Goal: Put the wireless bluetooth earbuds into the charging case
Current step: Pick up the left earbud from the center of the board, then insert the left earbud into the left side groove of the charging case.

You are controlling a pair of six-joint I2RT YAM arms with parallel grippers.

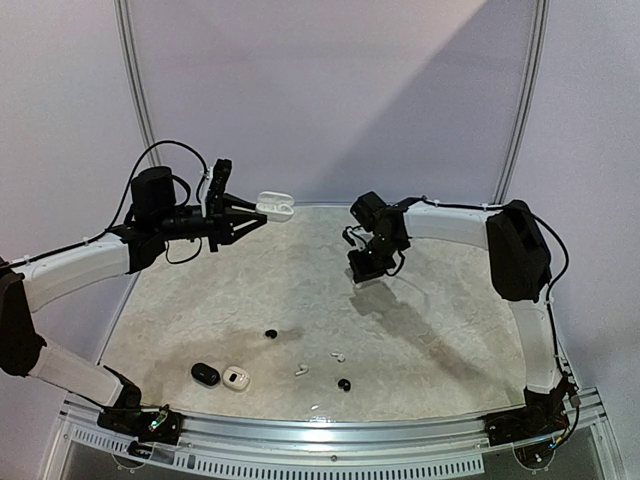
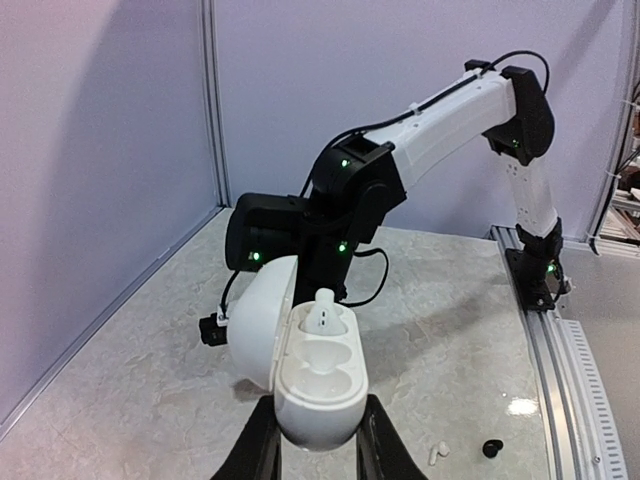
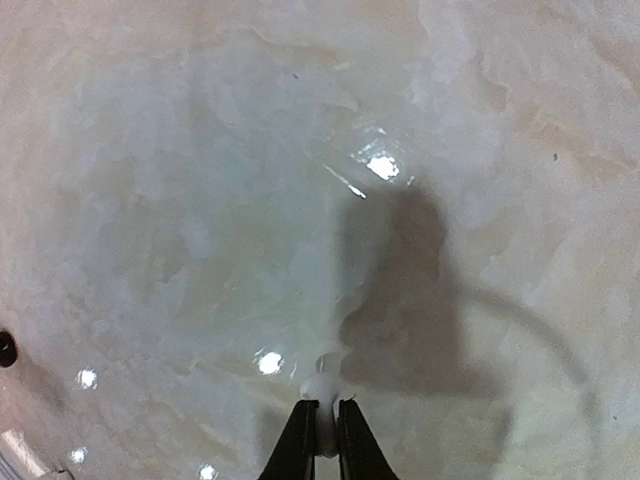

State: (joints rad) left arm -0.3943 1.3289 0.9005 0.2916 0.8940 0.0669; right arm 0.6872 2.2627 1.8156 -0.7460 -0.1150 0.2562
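Charging case [image 2: 318, 385], glossy white pebble, lid open, clenched in left pincer [image 2: 320, 442], right pincer [image 3: 322, 410] pinching small white earbud [image 3: 322, 380].

The white charging case [image 2: 315, 385] and the white earbud [image 3: 323, 388] are showing a smooth, glossy plastic finish, the marbled table [image 3: 200, 200] is reflecting light glossily, and the edge rail [image 1: 330, 432] is appearing as bare metal.

Pale lilac walls [image 1: 330, 90]; marbled beige table [image 1: 450, 340], glossy glare spots; metal rail [image 1: 350, 435] along near edge.
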